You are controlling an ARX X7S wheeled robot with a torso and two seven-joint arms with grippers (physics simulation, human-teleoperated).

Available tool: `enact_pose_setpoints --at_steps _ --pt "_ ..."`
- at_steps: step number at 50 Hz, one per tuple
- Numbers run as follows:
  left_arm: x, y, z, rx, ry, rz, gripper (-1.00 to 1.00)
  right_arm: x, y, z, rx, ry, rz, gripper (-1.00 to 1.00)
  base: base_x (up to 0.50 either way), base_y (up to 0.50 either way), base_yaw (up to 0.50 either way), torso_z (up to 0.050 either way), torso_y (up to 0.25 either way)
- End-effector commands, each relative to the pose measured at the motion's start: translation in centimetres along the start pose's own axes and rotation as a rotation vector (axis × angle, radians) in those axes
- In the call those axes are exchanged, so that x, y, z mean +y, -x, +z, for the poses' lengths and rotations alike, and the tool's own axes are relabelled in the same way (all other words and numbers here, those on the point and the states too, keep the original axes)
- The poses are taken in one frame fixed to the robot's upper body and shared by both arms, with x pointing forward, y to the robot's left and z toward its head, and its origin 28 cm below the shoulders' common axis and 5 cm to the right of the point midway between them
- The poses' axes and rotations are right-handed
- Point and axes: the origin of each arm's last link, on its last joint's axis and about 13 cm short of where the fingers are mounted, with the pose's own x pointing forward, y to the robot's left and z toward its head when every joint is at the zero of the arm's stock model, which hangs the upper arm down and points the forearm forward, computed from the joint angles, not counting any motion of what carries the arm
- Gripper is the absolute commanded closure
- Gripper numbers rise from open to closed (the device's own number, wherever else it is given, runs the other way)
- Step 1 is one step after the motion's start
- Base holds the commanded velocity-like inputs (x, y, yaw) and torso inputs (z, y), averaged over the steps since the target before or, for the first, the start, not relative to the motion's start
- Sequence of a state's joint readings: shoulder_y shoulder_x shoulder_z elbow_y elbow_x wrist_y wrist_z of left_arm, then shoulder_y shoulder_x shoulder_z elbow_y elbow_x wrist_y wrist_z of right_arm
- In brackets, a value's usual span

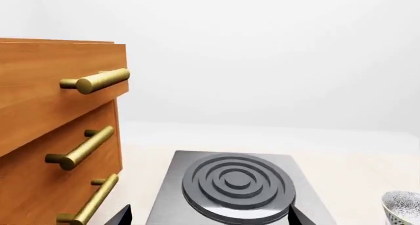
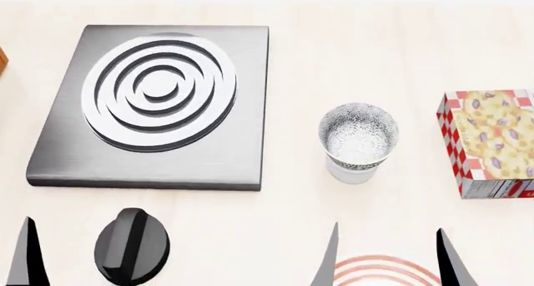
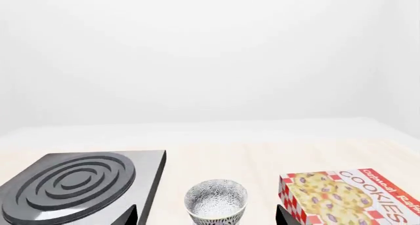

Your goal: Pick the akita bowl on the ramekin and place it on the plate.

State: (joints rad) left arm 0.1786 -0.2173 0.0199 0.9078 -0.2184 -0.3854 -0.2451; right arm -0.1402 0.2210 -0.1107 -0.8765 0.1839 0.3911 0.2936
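The akita bowl [image 2: 357, 132], speckled grey and white, sits upright on the white ramekin [image 2: 349, 172] right of the stove. In the right wrist view the akita bowl [image 3: 216, 199] lies ahead, between the spread fingertips. My right gripper [image 2: 389, 255] is open and empty, nearer than the bowl and above the red-ringed plate [image 2: 367, 275], which only partly shows at the bottom edge. My left gripper [image 1: 210, 216] is open and empty, facing the stove; one of its fingers [image 2: 25, 255] shows at the head view's bottom left. A speckled bowl [image 1: 402, 208] peeks in at the left wrist view's edge.
A grey stove plate [image 2: 159, 104] with a ringed burner lies at the left, with a black knob [image 2: 131, 245] in front of it. A cookie box [image 2: 492, 142] stands right of the bowl. A wooden drawer unit [image 1: 52, 136] with brass handles stands beside the stove.
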Motion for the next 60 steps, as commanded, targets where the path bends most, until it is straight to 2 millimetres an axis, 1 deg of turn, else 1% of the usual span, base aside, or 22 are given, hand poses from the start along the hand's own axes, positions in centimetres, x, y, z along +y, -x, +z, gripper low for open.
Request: enact_pose_setpoints --at_steps 1,7,10,15,24,25,35,38,40,41,43,46,48,49,50,51,52,53,54,56,57,60 --pt "0.0 0.0 0.0 0.004 0.006 0.000 -1.00 0.0 0.0 0.0 0.001 0.001 -0.001 -1.00 0.00 0.00 0.00 0.000 0.000" --pt "0.0 0.0 0.0 -0.002 0.012 0.002 -1.00 0.0 0.0 0.0 0.003 0.003 -0.001 -1.00 0.00 0.00 0.00 0.000 0.000" --pt "0.1 -0.1 -0.2 0.003 -0.052 0.025 -1.00 0.0 0.0 -0.1 0.003 0.002 -0.001 -1.00 0.00 0.00 0.00 0.000 -0.079" --pt "0.0 -0.2 -0.2 0.027 0.005 0.014 -1.00 0.0 0.0 0.0 0.003 0.002 -0.001 -1.00 0.00 0.00 0.00 0.000 -0.157" --pt "-0.1 -0.2 0.0 0.024 -0.012 0.020 -1.00 0.0 -0.1 -0.1 0.006 0.001 -0.002 -1.00 0.00 0.00 0.00 0.000 0.000" --pt "-0.1 -0.3 -0.2 0.038 -0.048 0.033 -1.00 0.0 -0.1 -0.1 0.006 0.001 -0.001 -1.00 0.00 0.00 0.00 0.000 0.000" --pt "-0.3 -0.2 -0.4 0.040 -0.024 0.011 -1.00 0.0 0.0 -0.2 0.009 -0.004 -0.002 -1.00 0.00 0.00 0.00 0.000 0.000" --pt "-0.2 -0.2 -0.4 0.045 -0.026 0.013 -1.00 0.0 0.0 0.1 -0.025 -0.037 0.019 -1.00 0.00 0.00 0.00 0.000 0.000" --pt "-0.3 -0.2 -0.5 0.050 -0.024 0.008 -1.00 0.1 -0.2 0.3 -0.024 -0.009 0.030 -1.00 0.00 0.00 0.00 0.000 0.000" --pt "-0.3 -0.2 -0.5 0.050 -0.027 0.005 -1.00 -0.1 -0.6 0.7 -0.036 0.033 0.039 -1.00 0.00 0.00 0.00 0.000 0.000" --pt "-0.3 -0.2 -0.6 0.050 -0.029 0.004 -1.00 -0.3 -1.0 1.6 -0.087 0.036 0.053 -1.00 0.00 0.00 0.00 0.000 0.000" --pt "-0.3 -0.1 -0.6 0.051 -0.030 0.002 -1.00 -1.0 -2.6 3.5 -0.140 0.068 0.167 -1.00 0.00 0.00 0.00 0.000 0.000" --pt "-0.3 -0.2 -0.5 0.049 -0.027 0.005 -1.00 -1.4 -4.0 4.6 -0.196 0.159 0.236 -1.00 0.00 0.00 0.00 0.000 0.000" --pt "-0.3 -0.2 -0.5 0.051 -0.025 0.003 -1.00 -2.1 -5.1 6.2 -0.182 0.150 0.261 -1.00 0.00 0.00 0.00 0.000 0.000" --pt "-0.3 -0.2 -0.6 0.056 -0.026 -0.002 -1.00 -2.2 -5.3 6.4 -0.082 0.125 0.322 -1.00 0.00 0.00 0.00 0.000 0.000" --pt "-0.5 -0.1 -0.8 0.063 -0.032 -0.012 -1.00 -2.8 -6.1 6.8 0.012 0.169 0.413 -1.00 0.00 0.00 0.00 0.000 0.000" --pt "-0.5 -0.1 -0.8 0.063 -0.032 -0.012 -1.00 -2.8 -6.2 6.8 0.012 0.169 0.413 -1.00 0.00 0.00 0.00 0.000 0.000" --pt "-0.6 0.0 -0.8 0.063 -0.037 -0.015 -1.00 -3.1 -6.6 7.3 0.008 0.211 0.513 -1.00 0.00 0.00 0.00 0.000 0.000" --pt "-0.5 0.0 -0.7 0.062 -0.039 -0.014 -1.00 -3.3 -7.4 7.5 0.070 0.245 0.497 -1.00 0.00 0.00 0.00 0.000 0.000" --pt "-0.5 0.0 -0.8 0.064 -0.039 -0.011 -1.00 -3.5 -8.3 8.3 0.057 0.236 0.455 -1.00 0.00 0.00 0.00 0.000 0.000" --pt "-0.5 -0.1 -0.9 0.065 -0.040 -0.012 -1.00 -3.7 -9.0 9.0 0.069 0.363 0.477 -1.00 0.00 0.00 0.00 0.000 0.000" --pt "-0.5 0.0 -0.8 0.064 -0.038 -0.011 -1.00 -3.9 -10.0 10.0 0.119 0.479 0.540 -1.00 0.00 0.00 0.00 0.000 0.000"
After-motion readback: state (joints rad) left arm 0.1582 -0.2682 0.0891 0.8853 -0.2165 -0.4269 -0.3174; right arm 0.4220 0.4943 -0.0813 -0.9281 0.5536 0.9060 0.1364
